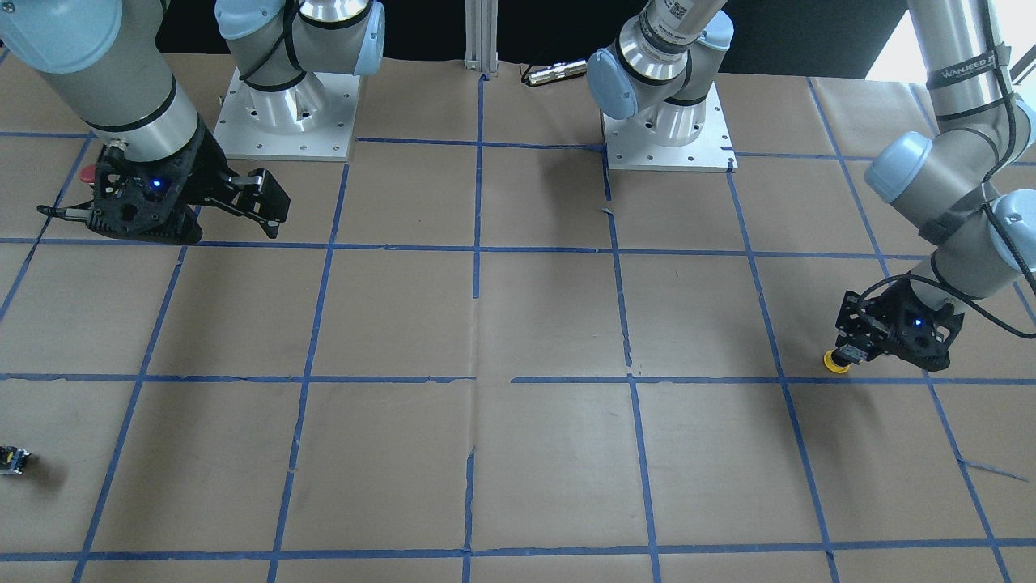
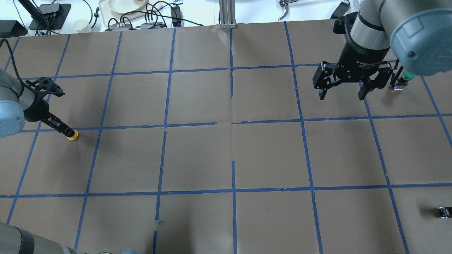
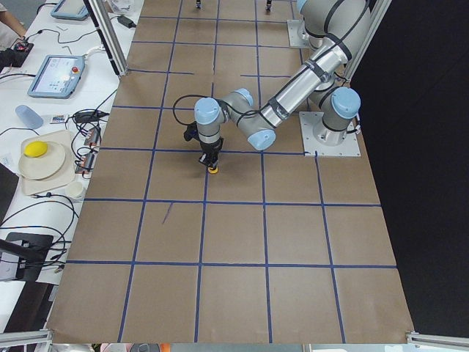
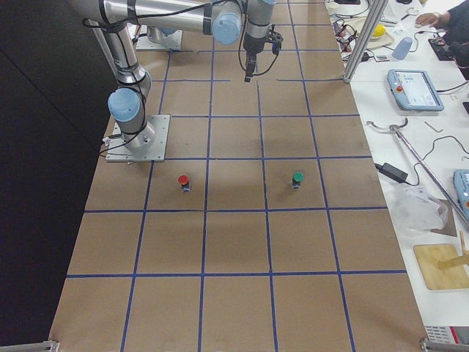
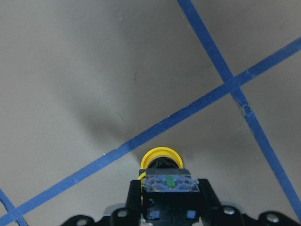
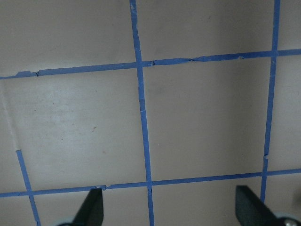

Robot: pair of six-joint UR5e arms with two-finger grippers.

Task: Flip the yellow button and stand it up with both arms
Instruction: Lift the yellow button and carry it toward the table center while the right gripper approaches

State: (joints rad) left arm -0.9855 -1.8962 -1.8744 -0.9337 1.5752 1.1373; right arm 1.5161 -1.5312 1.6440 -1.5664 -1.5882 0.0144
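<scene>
The yellow button (image 1: 836, 362) is held cap down, its round cap at the table surface beside a blue tape line. My left gripper (image 1: 848, 355) is shut on its black-and-grey body. It also shows in the overhead view (image 2: 72, 135), the exterior left view (image 3: 212, 169) and the left wrist view (image 5: 161, 159), where the grey terminal end of the button faces the camera. My right gripper (image 2: 341, 94) is open and empty, held above the table far from the button; its two fingertips (image 6: 92, 207) frame bare paper.
A green-capped button (image 2: 403, 78) stands just beside my right gripper, and a red-capped one (image 4: 183, 180) nearby. The red-capped button's dark body shows at the overhead view's right edge. Brown paper with blue tape grid (image 2: 233, 121) covers the table.
</scene>
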